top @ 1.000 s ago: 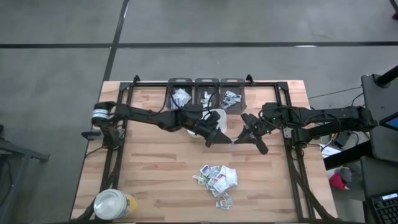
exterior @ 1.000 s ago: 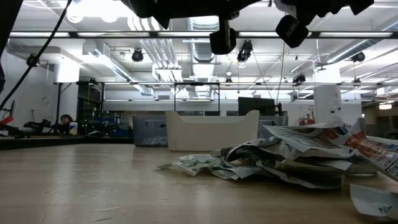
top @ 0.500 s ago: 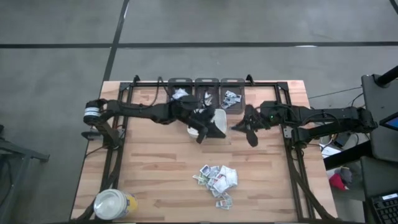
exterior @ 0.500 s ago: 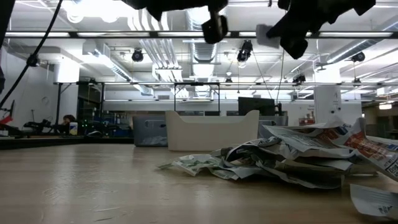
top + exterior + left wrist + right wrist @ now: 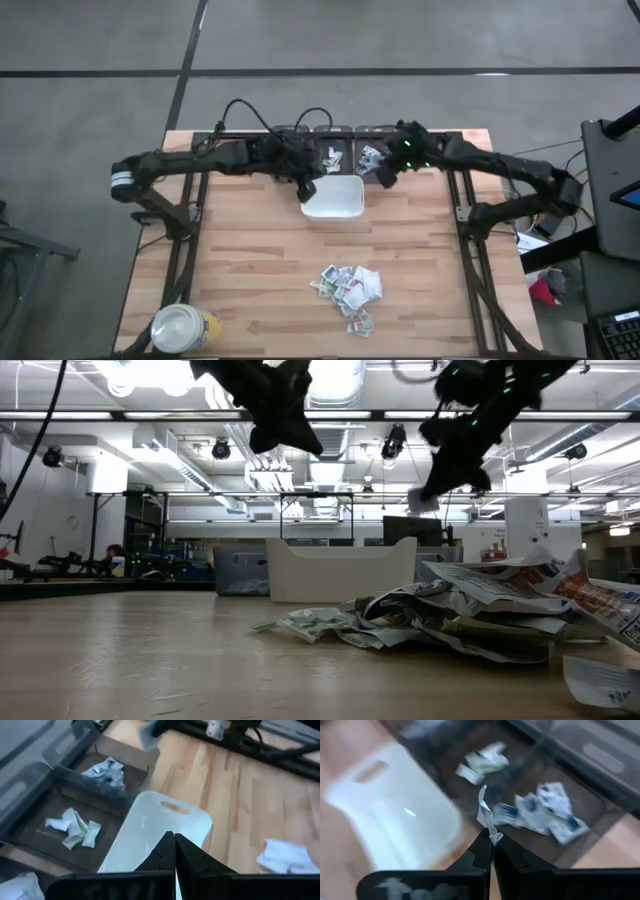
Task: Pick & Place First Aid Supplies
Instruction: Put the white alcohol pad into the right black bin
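R gripper (image 5: 489,841) pinches 1 white packet (image 5: 486,817) above the dark bins (image 5: 555,795), white tray (image 5: 395,815) beside it. L gripper (image 5: 174,841), fingers together, holds nothing, over tray.

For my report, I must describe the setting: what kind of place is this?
Probably a large robotics lab or industrial workshop: exposed ceiling ducts and strip lights overhead, a bare concrete floor, and a wooden table carrying two robot arms.

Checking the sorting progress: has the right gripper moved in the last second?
Yes. In the high view the right gripper, shut on a packet, has gone from beside the white tray toward the table's far edge, now over the dark bins.
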You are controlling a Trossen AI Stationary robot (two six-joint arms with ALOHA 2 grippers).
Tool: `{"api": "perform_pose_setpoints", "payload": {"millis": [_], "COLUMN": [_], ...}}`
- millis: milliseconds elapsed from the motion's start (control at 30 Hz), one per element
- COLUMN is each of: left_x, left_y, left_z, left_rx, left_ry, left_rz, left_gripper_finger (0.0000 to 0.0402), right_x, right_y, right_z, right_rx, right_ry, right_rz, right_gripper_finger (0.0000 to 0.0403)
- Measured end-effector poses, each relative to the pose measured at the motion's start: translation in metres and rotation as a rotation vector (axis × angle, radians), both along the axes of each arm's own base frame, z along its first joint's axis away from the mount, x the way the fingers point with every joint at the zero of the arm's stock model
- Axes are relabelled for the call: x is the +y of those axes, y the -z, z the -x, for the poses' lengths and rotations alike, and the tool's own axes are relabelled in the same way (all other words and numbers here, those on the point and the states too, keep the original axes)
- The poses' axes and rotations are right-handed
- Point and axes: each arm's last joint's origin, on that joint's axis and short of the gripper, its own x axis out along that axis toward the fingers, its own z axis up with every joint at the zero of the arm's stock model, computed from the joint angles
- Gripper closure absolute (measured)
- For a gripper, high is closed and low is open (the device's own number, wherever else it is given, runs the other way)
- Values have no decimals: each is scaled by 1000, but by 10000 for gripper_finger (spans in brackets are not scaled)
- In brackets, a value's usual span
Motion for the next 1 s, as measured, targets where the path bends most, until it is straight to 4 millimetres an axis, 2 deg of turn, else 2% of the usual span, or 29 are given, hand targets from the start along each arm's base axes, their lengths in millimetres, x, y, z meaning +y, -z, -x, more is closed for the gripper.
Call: {"api": "perform_pose_setpoints", "payload": {"millis": [133,267,500,733,1000], "left_x": [15,30,35,26,19], "left_y": [1,15,31,33,23], "left_z": [19,35,57,84,117], "left_rx": [-16,-40,-160,-252,-386], "left_ry": [25,23,58,40,-7], "left_rz": [10,45,52,23,-25], "left_gripper_finger": [401,401,401,401,401], "right_x": [-28,-54,-90,-102,-105], "right_y": [3,8,32,56,56], "right_z": [-17,-35,-57,-72,-74], "right_rx": [140,252,450,542,539], "right_ry": [-2,-11,-19,-64,-72], "right_rz": [-30,-67,-183,-232,-222], "right_gripper_finger": [395,394,394,394,394]}}
